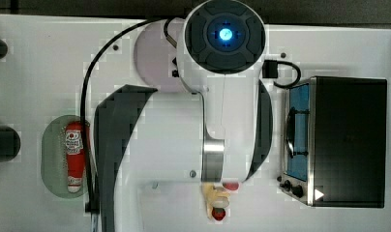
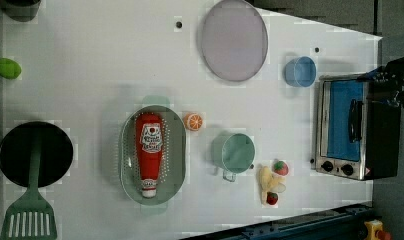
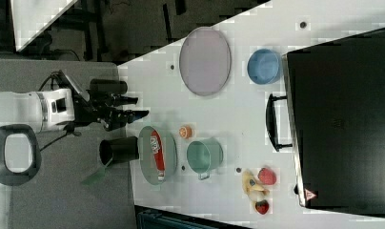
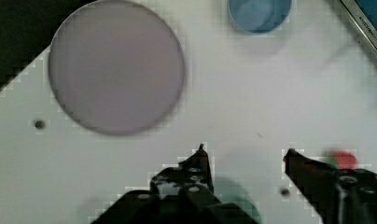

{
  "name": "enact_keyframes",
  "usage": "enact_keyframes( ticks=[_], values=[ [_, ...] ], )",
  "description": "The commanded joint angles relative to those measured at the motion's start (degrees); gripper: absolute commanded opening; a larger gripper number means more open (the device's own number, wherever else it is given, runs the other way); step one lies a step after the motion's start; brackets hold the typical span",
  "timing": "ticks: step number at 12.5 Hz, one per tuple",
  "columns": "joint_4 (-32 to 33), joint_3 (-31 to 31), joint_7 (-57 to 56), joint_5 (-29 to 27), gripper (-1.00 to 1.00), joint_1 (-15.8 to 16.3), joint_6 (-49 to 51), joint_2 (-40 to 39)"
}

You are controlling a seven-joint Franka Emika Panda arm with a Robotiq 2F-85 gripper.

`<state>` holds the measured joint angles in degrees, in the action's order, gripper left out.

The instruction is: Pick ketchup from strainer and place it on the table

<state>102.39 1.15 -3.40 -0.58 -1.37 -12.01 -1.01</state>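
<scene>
Ketchup lying in the strainer — gripper spread and empty.

In the left view the ketchup (image 2: 150, 152) is laid flat inside the pale green strainer (image 2: 177, 150), white cap towards 6 o'clock, on the table (image 2: 90, 65). An orange slice (image 2: 193, 121) is seen at the strainer's 2 o'clock. The gripper (image 4: 245, 156) is held apart above bare tabletop — nothing is pinched.

Sitting on the table (image 2: 90, 60) are one ketchup (image 2: 149, 150), one strainer (image 2: 176, 150), two cups (image 2: 237, 152), one plate (image 2: 234, 40), two strawberries (image 2: 281, 167), one toaster oven (image 2: 347, 130).
</scene>
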Motion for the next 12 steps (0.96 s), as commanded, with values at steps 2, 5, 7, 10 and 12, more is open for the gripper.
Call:
enact_keyframes(
  ticks=[2, 5, 7, 10, 12],
  values=[
    [6.04, 4.11, 4.40, -1.37, 0.81, -5.82, 10.59, 15.90],
    [6.03, 7.36, 4.40, -1.44, 1.00, -4.57, 10.39, 15.08],
    [6.03, 11.08, 4.40, -1.44, 1.00, -3.43, 8.18, 14.09],
    [6.05, 18.04, 4.48, -1.43, 1.00, -2.24, 2.64, 12.09],
    [6.10, 23.10, 4.50, -1.43, 1.00, -1.84, -0.63, 10.07]
  ],
)
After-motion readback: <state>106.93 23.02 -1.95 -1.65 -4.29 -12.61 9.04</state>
